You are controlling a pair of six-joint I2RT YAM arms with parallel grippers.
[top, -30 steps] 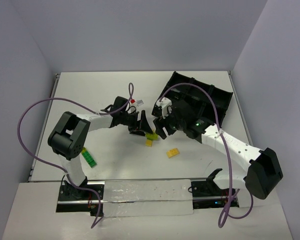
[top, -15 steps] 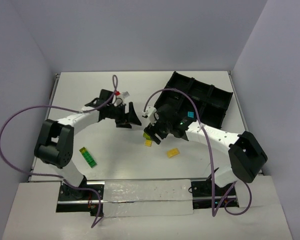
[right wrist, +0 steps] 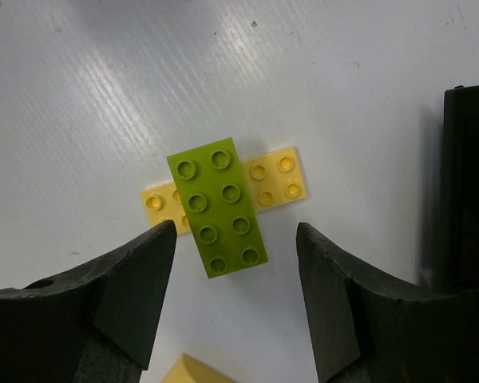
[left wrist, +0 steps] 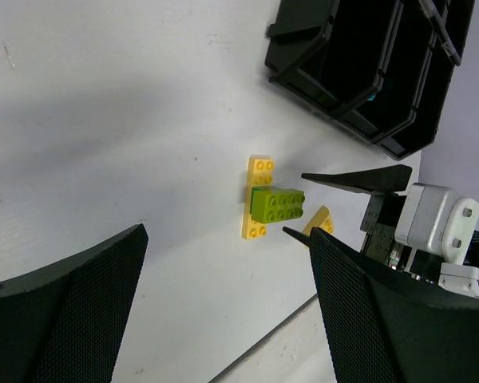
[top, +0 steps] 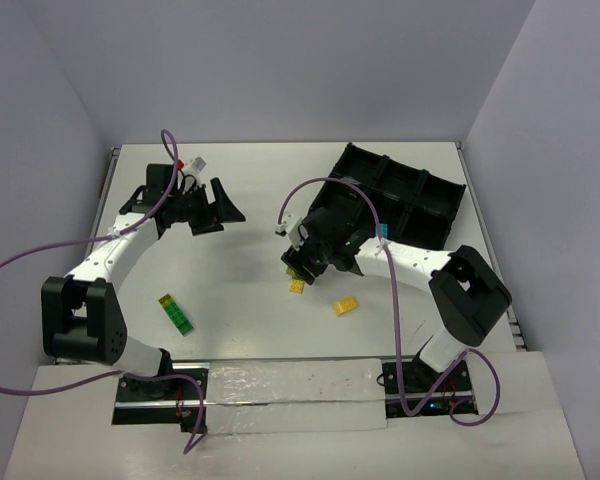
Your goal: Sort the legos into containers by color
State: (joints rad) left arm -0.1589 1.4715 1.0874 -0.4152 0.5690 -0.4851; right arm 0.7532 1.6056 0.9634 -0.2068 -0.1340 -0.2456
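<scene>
Green brick [right wrist: 218,207] lies crosswise on yellow brick [right wrist: 275,182], mid-tabletop [top: 250,300], near the tray [top: 454,212] and its near-left corner. Right gripper [right wrist: 235,235]: jaws apart astride the pair, a gap on each side, nothing gripped. Left gripper [top: 220,212]: jaws wide, empty, well apart at far left. Tray sits angled near the right edge. Its compartments are shadowed, contents unclear.

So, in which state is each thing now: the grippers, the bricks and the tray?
left gripper: open, empty.
right gripper: open, jaws astride the green brick.
green brick: stacked crosswise on a yellow brick.
loose yellow brick: flat on the table.
green and yellow piece: on the table, untouched.
tray: one cyan brick inside.
</scene>
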